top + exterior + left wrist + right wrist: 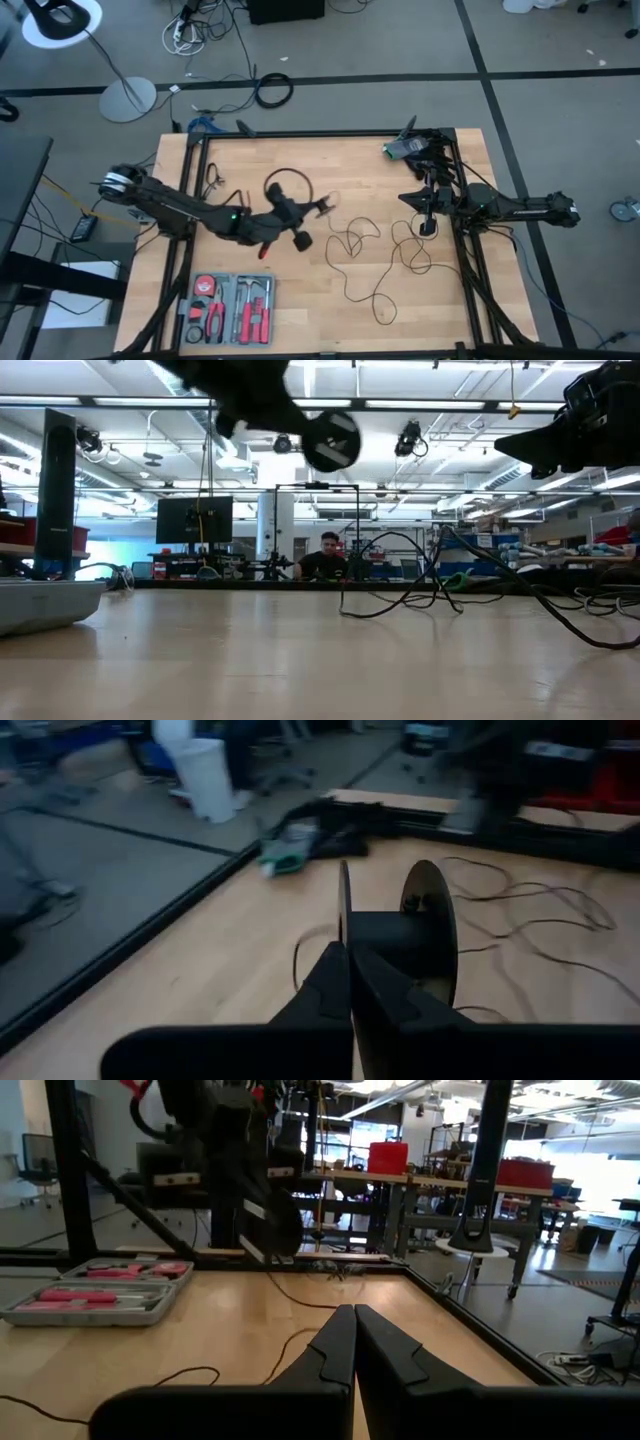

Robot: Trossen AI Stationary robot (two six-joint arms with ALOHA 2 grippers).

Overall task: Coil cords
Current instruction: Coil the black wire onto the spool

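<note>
Black spool (415,935) pinched in my closed left gripper (350,960), lifted; loose cord (362,262) could snag my idle, closed right gripper (428,228).

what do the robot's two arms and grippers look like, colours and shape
Both arms are dark, nearly black, slim and jointed. The left arm has a small green light and a red part near its wrist. The right arm is plain dark. The left gripper and right gripper each have two flat, tapered black fingers.
</note>
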